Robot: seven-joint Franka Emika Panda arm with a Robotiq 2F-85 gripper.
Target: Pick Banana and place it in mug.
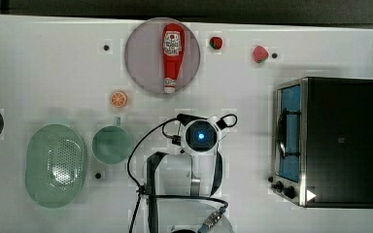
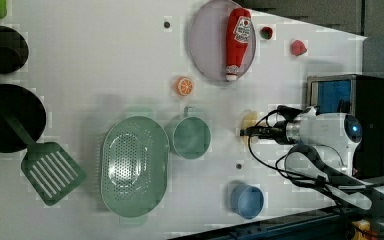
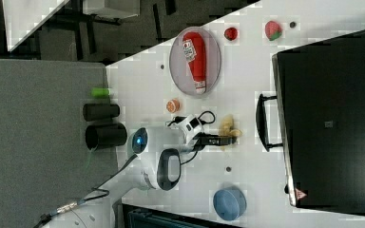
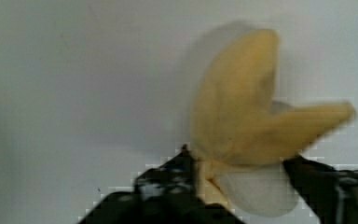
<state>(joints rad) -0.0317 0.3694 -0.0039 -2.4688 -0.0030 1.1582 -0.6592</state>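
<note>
white table (image 1: 39, 58) | peeled banana (image 4: 242, 121) (soft, pale yellow) | fingers (image 4: 168, 182) straddle it, ungripped

No word or number can be made out. The ketchup bottle (image 1: 172, 54), lying on a grey plate (image 1: 141, 53) well away from the claw (image 3: 228, 138) and beyond its tip in the top view, carries a white label (image 1: 172, 42) with dark print too small to read; in the left view a small heart shape sits at that label's upper end. The black oven (image 1: 340, 141), to the claw's right in the top view, bears a white triangular mark (image 1: 311, 195) at its front corner by the knobs, which in the right view looks like a red-edged warning triangle (image 3: 300, 194). A small pale emblem (image 1: 341, 141) sits mid-top of the oven, unreadable.
</note>
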